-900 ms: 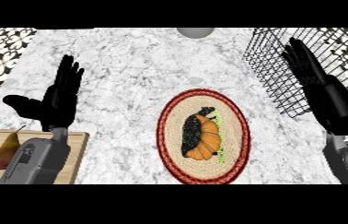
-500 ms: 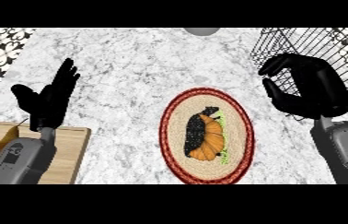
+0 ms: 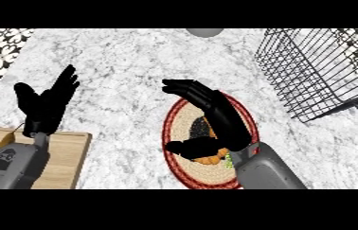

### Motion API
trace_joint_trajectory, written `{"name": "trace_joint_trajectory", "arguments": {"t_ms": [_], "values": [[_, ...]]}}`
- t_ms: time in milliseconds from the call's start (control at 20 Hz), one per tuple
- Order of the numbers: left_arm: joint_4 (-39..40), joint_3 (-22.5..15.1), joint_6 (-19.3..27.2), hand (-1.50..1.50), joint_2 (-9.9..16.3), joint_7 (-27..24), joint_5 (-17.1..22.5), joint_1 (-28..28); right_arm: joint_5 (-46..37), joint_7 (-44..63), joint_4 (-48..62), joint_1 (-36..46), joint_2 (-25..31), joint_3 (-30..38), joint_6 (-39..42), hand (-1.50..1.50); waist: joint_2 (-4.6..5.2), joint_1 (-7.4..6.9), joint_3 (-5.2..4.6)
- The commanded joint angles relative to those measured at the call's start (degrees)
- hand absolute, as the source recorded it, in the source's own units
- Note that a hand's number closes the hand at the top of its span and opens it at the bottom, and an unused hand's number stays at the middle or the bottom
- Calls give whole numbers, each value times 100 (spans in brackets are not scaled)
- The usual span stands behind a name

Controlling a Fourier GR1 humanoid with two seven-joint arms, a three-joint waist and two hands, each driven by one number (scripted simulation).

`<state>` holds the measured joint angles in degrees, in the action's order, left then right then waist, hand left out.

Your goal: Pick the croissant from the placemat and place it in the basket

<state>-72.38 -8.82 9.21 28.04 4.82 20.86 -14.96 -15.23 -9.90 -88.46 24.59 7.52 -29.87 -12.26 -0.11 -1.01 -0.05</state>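
The right hand [image 3: 213,118] has swung in from beside the basket [image 3: 315,73] at the counter's right edge and now covers the placemat [image 3: 183,122], fingers straight and together, thumb low: the pick has begun. The croissant [image 3: 210,158] lies mid-mat under its palm, ungrasped. The left hand [image 3: 45,106] rests open near the left edge

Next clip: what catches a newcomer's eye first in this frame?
The right hand dominates the middle, stretched open over the round red-rimmed placemat and hiding most of the croissant, of which only an orange sliver shows by the thumb. The black wire basket stands at the upper right, and the left hand rests open at the left edge above a wooden board.
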Motion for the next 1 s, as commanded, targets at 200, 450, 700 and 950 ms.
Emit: {"name": "trace_joint_trajectory", "arguments": {"t_ms": [200, 450, 700, 950], "values": [[-207, 139, -17, 0, 146, 192, 33, 227, -962, 3776, -516, 1309, -198, -198, 763, -150, -93, 117, -18], [-172, 129, 42, 0, 128, 299, 5, 173, -1814, 5183, -234, 2190, 781, -9, 1766, -150, -134, 238, -31], [-406, 209, -45, 0, 205, 324, 61, 321, -962, 6834, -715, 3083, 947, 688, 3429, -150, -88, 152, -9], [-657, 156, 112, 0, 122, 394, -53, 491, 559, 7584, -1223, 2807, 998, 1019, 4659, -150, -78, 193, 1]]}}
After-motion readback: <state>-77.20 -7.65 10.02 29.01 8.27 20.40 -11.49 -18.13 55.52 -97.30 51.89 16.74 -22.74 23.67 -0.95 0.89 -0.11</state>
